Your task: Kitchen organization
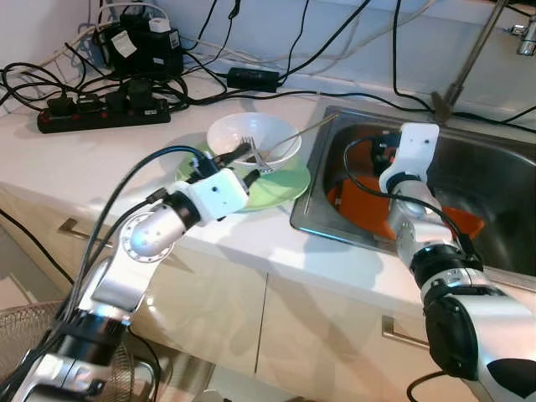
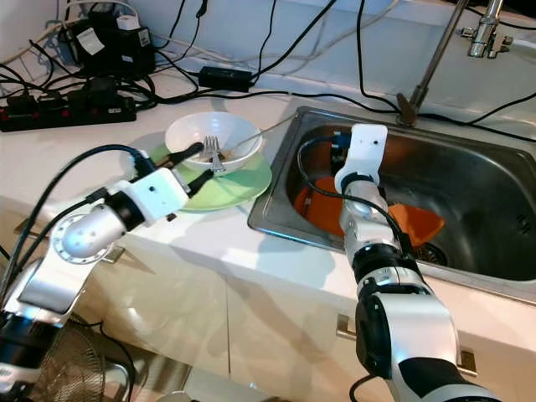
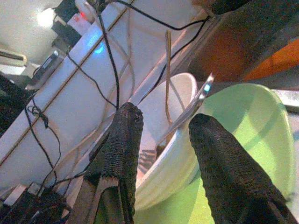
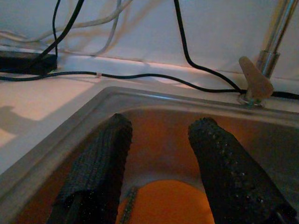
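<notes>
Kitchen counter [image 1: 50, 159] of pale stone, with white bowl [image 1: 254, 139] stacked on green plate [image 1: 280, 186] just beside steel sink [image 2: 494, 180]. Fork [image 2: 212, 152] lying tines-down inside bowl; long thin chopstick [image 1: 306, 131] leaning from bowl across sink's edge. Left gripper [image 1: 248, 163] at bowl's near rim, fingers [image 3: 124, 154] spread apart and straddling rim, nothing clamped. Right gripper [image 4: 159, 163] held over sink, fingers [image 4: 224, 163] parted and empty, above orange dish [image 2: 423, 223] on basin floor. Faucet [image 1: 469, 59] rising behind sink. At counter's back: black power strip [image 1: 100, 113], charger [image 1: 138, 42], tangled cables [image 1: 251, 79]. Below counter: cabinet doors [image 1: 318, 335] with metal handles.
</notes>
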Tool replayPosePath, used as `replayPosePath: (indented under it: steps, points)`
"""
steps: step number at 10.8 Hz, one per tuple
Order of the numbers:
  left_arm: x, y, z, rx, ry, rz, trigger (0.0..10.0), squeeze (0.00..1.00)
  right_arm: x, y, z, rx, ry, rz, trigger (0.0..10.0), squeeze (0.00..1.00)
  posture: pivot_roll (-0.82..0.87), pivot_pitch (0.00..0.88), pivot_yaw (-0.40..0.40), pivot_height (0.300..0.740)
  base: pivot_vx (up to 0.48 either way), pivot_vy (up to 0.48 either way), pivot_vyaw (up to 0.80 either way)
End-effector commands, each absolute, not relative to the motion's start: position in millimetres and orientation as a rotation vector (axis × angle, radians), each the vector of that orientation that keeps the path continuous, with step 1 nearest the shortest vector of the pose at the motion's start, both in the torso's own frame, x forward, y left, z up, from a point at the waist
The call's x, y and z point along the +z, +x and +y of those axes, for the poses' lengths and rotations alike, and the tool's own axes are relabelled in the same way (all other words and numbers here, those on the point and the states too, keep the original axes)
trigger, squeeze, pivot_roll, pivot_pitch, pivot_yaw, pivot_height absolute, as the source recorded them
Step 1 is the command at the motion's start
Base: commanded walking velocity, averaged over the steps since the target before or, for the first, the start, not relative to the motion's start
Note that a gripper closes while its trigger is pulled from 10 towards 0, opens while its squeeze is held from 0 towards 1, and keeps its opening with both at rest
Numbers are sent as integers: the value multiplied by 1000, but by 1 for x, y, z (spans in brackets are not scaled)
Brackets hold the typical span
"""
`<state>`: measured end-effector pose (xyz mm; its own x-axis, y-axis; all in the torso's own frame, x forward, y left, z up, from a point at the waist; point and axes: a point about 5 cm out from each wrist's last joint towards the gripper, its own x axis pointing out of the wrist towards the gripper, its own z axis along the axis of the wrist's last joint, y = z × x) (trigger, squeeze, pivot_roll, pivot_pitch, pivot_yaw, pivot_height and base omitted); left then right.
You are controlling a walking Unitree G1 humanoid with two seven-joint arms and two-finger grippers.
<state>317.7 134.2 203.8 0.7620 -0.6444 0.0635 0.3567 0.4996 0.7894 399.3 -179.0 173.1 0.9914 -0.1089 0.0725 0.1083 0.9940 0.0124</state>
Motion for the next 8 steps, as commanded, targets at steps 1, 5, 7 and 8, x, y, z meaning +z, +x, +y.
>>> replayPosePath:
  steps: [1, 5, 7, 8]
  points:
    - [207, 319, 130, -647, 852, -395, 10000, 0, 181, 401, -182, -125, 22, -103, 10000, 0, 265, 36, -40, 725, 0, 0, 0]
    - [209, 326, 126, -650, 862, -413, 0, 0, 182, 401, -184, -135, 22, -104, 10000, 0, 259, 40, -40, 725, 0, 0, 0]
    - [208, 326, 126, -650, 865, -414, 0, 0, 182, 401, -184, -136, 22, -102, 10000, 0, 260, 41, -42, 725, 0, 0, 0]
    - [208, 326, 126, -650, 864, -416, 0, 0, 182, 401, -185, -138, 22, -102, 10000, 0, 261, 40, -43, 725, 0, 0, 0]
